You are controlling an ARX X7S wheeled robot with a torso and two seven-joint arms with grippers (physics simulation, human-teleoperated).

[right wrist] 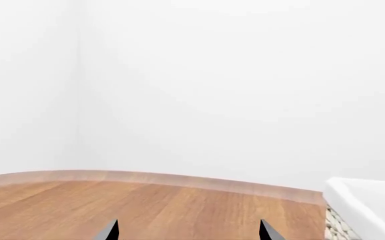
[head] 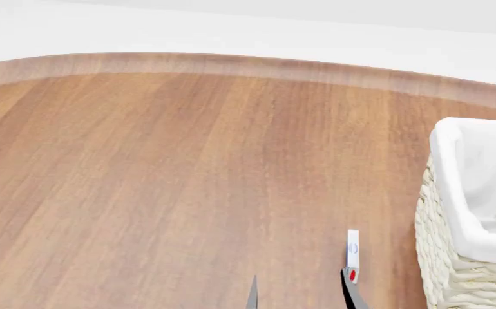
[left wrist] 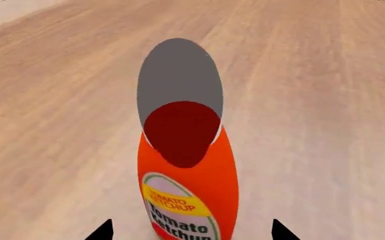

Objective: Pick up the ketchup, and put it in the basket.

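Note:
The ketchup point(left wrist: 189, 185), an orange-red bottle with a yellow-white "Tomato Ketchup" label, stands on the wooden table point(left wrist: 326, 125) and fills the middle of the left wrist view. My left gripper point(left wrist: 192, 231) is open, with one dark fingertip point(left wrist: 102, 231) on each side of the bottle and a gap to it on both sides. The basket point(head: 444, 270), cream wicker with a white liner, stands at the right edge of the head view and also shows in the right wrist view point(right wrist: 362, 202). My right gripper point(head: 302, 297) is open and empty, just left of the basket; it also shows in the right wrist view point(right wrist: 189, 231).
The wooden table point(head: 188, 180) ends in a curved far edge point(head: 230, 64), with a white wall behind it. The ketchup and my left gripper are out of the head view.

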